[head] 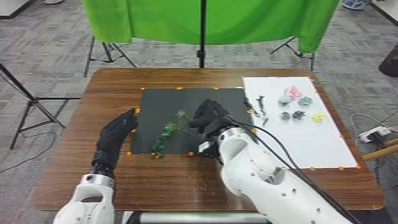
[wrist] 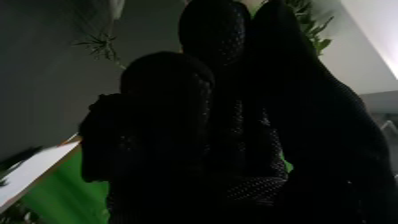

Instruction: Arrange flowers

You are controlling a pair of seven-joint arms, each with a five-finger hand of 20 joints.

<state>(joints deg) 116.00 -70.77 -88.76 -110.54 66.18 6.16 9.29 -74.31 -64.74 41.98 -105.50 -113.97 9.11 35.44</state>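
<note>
In the head view, the left hand (head: 121, 126) is above the left edge of the black mat (head: 169, 101), near the centre left of the frame. Its fingers are straight and lie close together. The right hand (head: 208, 118) is over the right part of this mat, around the middle of the frame; if it is open or pinching something, I cannot tell. Between the two hands, a green leafy stem (head: 163, 139) lies on the mat, perhaps with a thinner sprig (head: 181, 115) at its upper end. At the right of the frame, on the white sheet (head: 315, 148) on the brown desk (head: 133, 189), there are a pink flower (head: 292, 92) and a yellow flower (head: 318, 117).
</note>
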